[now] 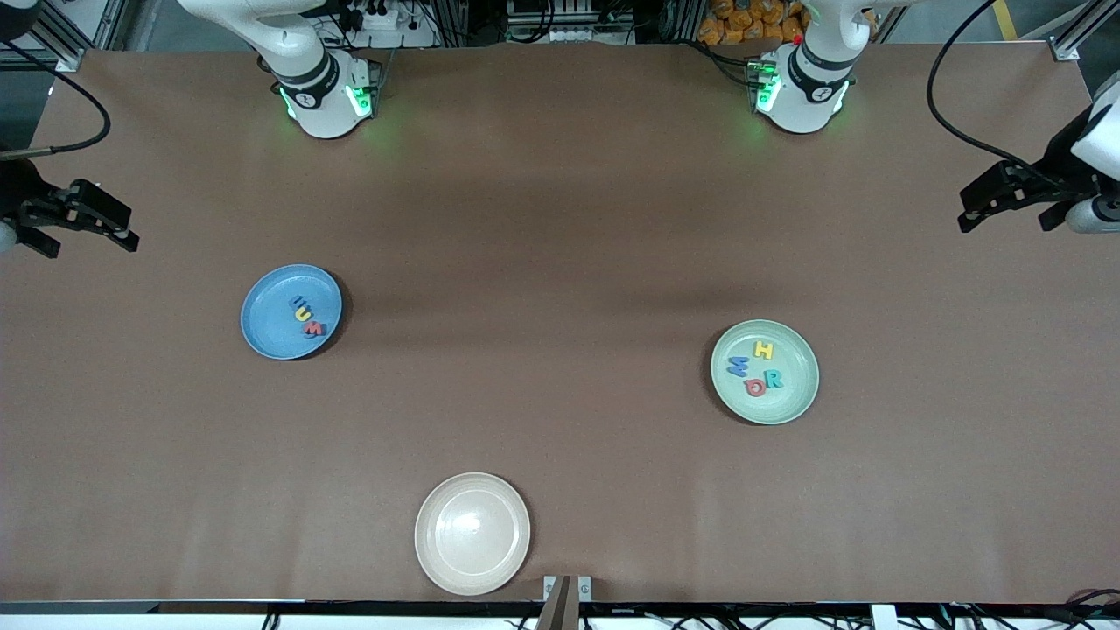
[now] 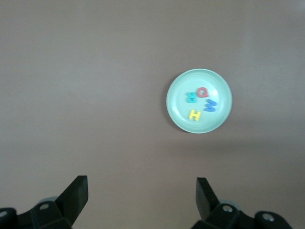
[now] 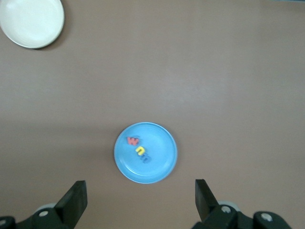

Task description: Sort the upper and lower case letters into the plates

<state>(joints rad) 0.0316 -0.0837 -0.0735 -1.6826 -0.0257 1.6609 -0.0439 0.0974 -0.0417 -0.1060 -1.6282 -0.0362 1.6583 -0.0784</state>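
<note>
The blue plate (image 1: 267, 331) lies toward the right arm's end of the table with small red, yellow and blue letters (image 1: 307, 318) in it. The pale green plate (image 1: 792, 401) lies toward the left arm's end and holds a yellow H (image 1: 763, 351), a blue M (image 1: 738, 367), a red D (image 1: 755, 386) and a teal R (image 1: 773, 379). My right gripper (image 1: 87, 238) hangs open and empty over the bare table at its end. My left gripper (image 1: 1004, 219) is open and empty too, over the table's edge at its own end.
A cream-white plate (image 1: 472, 534) with nothing in it sits near the table's front edge, nearer to the front camera than both other plates. Brown table surface (image 1: 542, 332) spreads between the plates. Both arm bases stand along the back edge.
</note>
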